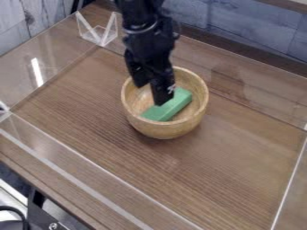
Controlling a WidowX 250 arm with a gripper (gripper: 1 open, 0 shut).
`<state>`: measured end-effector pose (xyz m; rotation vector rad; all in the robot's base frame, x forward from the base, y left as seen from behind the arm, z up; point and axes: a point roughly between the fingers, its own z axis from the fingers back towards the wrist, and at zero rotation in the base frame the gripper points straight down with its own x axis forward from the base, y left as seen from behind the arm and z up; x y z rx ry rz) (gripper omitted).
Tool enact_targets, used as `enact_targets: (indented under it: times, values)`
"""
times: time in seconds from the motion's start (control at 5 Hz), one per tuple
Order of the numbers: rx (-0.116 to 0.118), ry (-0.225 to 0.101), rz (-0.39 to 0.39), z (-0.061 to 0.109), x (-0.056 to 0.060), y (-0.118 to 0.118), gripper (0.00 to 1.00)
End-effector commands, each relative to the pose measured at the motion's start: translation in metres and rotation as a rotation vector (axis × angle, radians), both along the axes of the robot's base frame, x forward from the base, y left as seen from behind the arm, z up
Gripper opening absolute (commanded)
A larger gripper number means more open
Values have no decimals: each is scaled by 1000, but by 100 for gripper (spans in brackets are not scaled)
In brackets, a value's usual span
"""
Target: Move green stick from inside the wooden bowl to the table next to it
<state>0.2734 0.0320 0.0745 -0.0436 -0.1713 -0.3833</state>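
A black robot arm (144, 22) reaches down from the top of the frame, its gripper (146, 97) lowest and directed downward. The gripper's jaws stand apart, one to each side, with nothing gripped between them. The fingertips are dark and blurred, their exact edges hard to make out.

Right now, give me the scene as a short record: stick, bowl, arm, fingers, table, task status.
stick: green, lying inside the bowl, toward its right side in the view
bowl: round, light wood, on the table
arm: black, reaching down over the bowl from the far side
fingers: spread open, above the left part of the bowl; contact with the stick cannot be made out
table: brown wood grain
task status: stick not yet on the table
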Motion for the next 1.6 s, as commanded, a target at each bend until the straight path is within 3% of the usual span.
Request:
enact_targets:
  times: [0.0,0.2,0.4,0.6,1.0,1.4]
  values:
    - [3,-11,-52,-11,3,-4,100]
    - [4,6,-110,-29,2,-11,100]
    - [5,-2,-49,-27,6,-14,0]
    - [-1,-24,18,-16,8,-17,0]
    - [-17,-72,8,-10,7,4,0]
    - [-19,-117,79,27,-2,-4,0]
